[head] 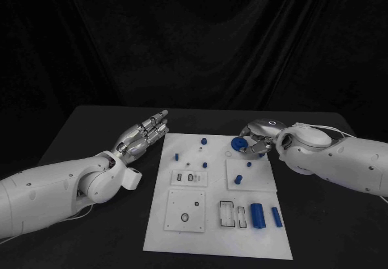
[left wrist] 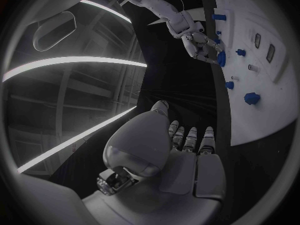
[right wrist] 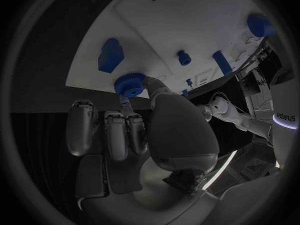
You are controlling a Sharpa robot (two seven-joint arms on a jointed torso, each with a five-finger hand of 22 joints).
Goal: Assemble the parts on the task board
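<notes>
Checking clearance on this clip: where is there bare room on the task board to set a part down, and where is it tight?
The task board is bare along its near edge, below the square plate with a hole and the two blue cylinders. The far right corner is crowded: the right hand holds a blue knurled disc there. The left hand lies off the board's left edge.

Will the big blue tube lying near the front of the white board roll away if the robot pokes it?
Probably, if poked from the side: the blue tube looks round and lies flat on the task board. It looks stiff and solid, so it should not bend. Its smooth surface might slip between fingers.
</notes>
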